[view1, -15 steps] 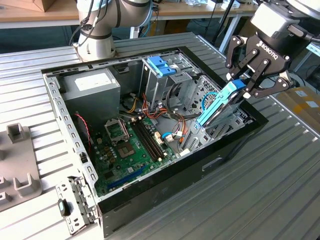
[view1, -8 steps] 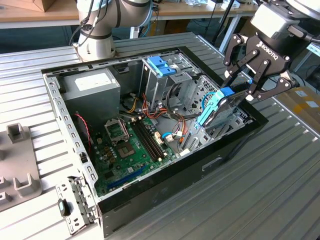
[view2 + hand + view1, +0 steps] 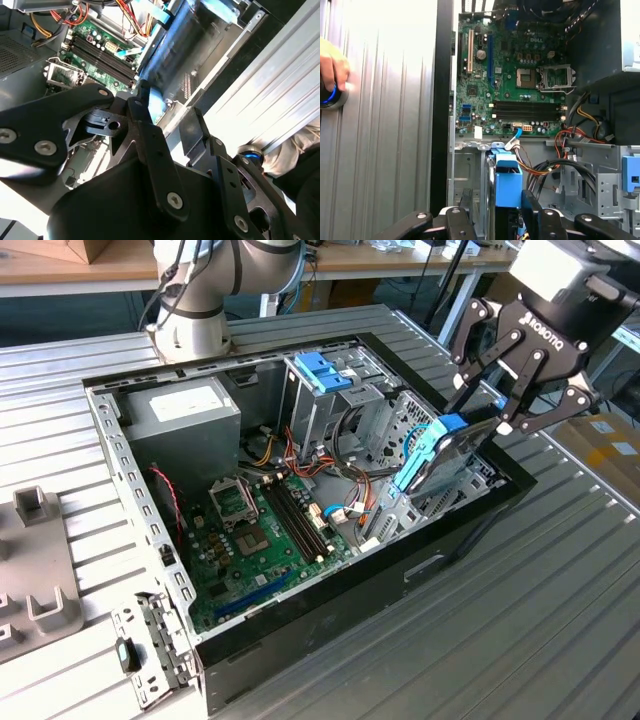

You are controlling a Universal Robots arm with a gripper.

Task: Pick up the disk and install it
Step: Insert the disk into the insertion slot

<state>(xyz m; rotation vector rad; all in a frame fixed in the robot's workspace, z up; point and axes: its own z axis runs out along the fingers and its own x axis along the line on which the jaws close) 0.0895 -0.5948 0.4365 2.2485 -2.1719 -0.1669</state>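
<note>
The disk point(image 3: 437, 455), a dark drive in a light-blue carrier frame, stands tilted on edge over the drive cage at the exterior view's right side of the open computer case point(image 3: 130, 490). Its lower end reaches down into the cage. My gripper point(image 3: 487, 412) is part open around the disk's upper end, one black finger on each side. In the first wrist view the blue carrier point(image 3: 508, 182) sits between the black fingers point(image 3: 454, 220), below the motherboard point(image 3: 520, 85). In the second wrist view the disk point(image 3: 185, 40) runs away from the gripper point(image 3: 167, 107) into the case.
A grey power-supply box point(image 3: 185, 415) fills the case's far corner, and a blue ribbed latch point(image 3: 322, 370) tops the middle drive cage. Red and orange cables point(image 3: 300, 455) cross the motherboard point(image 3: 265, 540). Grey fixtures point(image 3: 40, 575) lie on the ribbed table. A hand point(image 3: 331, 67) rests on a blue-lit button point(image 3: 330, 96).
</note>
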